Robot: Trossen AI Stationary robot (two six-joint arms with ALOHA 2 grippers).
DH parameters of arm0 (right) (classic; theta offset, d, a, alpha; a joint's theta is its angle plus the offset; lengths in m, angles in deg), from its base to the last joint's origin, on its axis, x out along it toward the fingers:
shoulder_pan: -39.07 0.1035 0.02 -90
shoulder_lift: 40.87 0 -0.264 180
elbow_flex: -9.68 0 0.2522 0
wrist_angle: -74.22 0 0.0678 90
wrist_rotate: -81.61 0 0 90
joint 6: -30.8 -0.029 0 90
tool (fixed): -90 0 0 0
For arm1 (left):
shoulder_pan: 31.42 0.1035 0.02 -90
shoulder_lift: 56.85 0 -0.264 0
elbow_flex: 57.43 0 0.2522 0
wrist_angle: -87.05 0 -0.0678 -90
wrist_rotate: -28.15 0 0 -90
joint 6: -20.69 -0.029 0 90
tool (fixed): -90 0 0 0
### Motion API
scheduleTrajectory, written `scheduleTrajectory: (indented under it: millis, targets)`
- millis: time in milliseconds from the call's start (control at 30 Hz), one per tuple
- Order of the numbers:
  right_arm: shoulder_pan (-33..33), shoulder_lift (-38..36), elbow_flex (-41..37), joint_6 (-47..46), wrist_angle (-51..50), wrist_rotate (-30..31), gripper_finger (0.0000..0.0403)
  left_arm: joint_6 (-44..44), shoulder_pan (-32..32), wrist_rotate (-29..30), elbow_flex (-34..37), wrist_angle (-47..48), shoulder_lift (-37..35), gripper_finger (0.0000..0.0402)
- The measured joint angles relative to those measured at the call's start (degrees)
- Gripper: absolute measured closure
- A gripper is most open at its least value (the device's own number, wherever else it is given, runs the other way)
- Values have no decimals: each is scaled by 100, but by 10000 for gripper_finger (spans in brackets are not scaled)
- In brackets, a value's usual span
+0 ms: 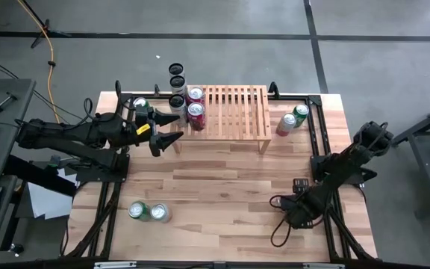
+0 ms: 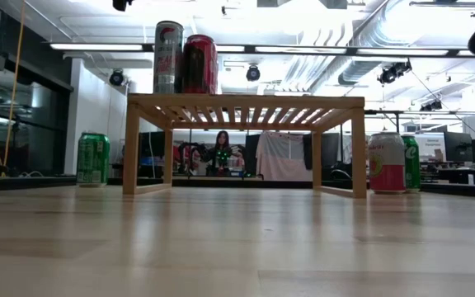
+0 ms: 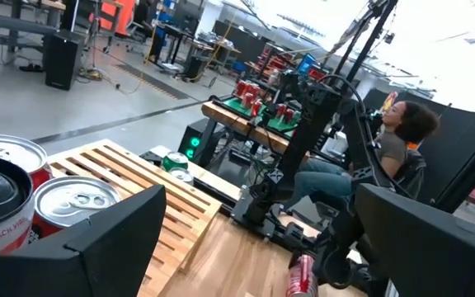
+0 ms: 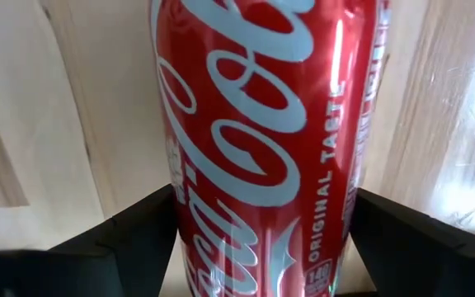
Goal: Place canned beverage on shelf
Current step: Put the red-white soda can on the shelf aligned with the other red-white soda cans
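The shelf (image 1: pixel 234 112) is seen at the table's (image 1: pixel 222 194) far edge. Just left of the shelf, the left gripper (image 1: pixel 172 128) is held wide open and empty. Toward the table's near right corner, well away from the shelf, the right gripper (image 4: pixel 258 247) is set around a red cola can (image 4: pixel 266 140), which is flanked by its spread fingers; contact cannot be made out.

Five cans (image 1: pixel 195 104) are counted on the shelf's left end, two (image 1: pixel 293 119) right of it and two (image 1: pixel 149 212) well in front; a further can beyond its left end is partly hidden.
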Motion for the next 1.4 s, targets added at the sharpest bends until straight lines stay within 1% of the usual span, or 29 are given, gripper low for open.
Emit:
scheduleTrajectory:
  millis: [167, 233, 400, 500, 567, 633, 733, 800, 867, 967, 1067, 1133, 1167, 1267, 1400]
  targets:
    - [-8, 14, -15, 81, 210, 432, 86, 0, 0, 35, 0, 0, 0, 16]
    - [-15, 16, -27, 113, 332, 519, 86, -2, 0, 42, 0, -2, 26, 16]
    - [-82, 16, -100, -374, 654, 551, 87, -2, 0, 48, 0, -4, 49, 16]
    - [-153, 16, -102, -592, 825, 568, 99, -2, 0, 45, 0, 24, 68, 16]
    - [-212, 23, -69, -677, 890, 560, 117, 0, 0, 42, 0, -5, 62, 16]
    - [-265, 4, 60, -727, 790, 538, 123, 29, -4, -83, 0, -29, 63, 16]
    - [-362, -88, 438, -626, 486, 575, 123, 30, -29, -485, 0, -372, 61, 16]
    - [-436, -300, 870, -490, 270, 835, 123, -83, -87, -575, 0, -568, 71, 16]
    - [-552, -472, 1279, -355, 29, 1219, 123, -305, -150, -550, -5, -646, 112, 16]
    - [-880, -820, 1839, -223, -281, 2142, 123, -831, -177, -460, -212, -453, 264, 16]
    - [-1387, -1117, 2231, -5, 74, 2984, 123, -1490, -177, -450, -501, -306, 533, 16]
    - [-1736, -1262, 2329, 424, 388, 3358, 123, -1951, -172, -462, -660, -285, 760, 16]
    - [-1917, -1300, 2360, 717, 746, 3487, 123, -2163, -157, -516, -732, -280, 875, 16]
    - [-2445, -1344, 2414, 1661, 1868, 3562, 123, -2481, -54, -776, -928, -299, 1218, 16]
    - [-3014, -1281, 2414, 2738, 3200, 3338, 123, -2235, 73, -1115, -1139, -308, 1630, 16]
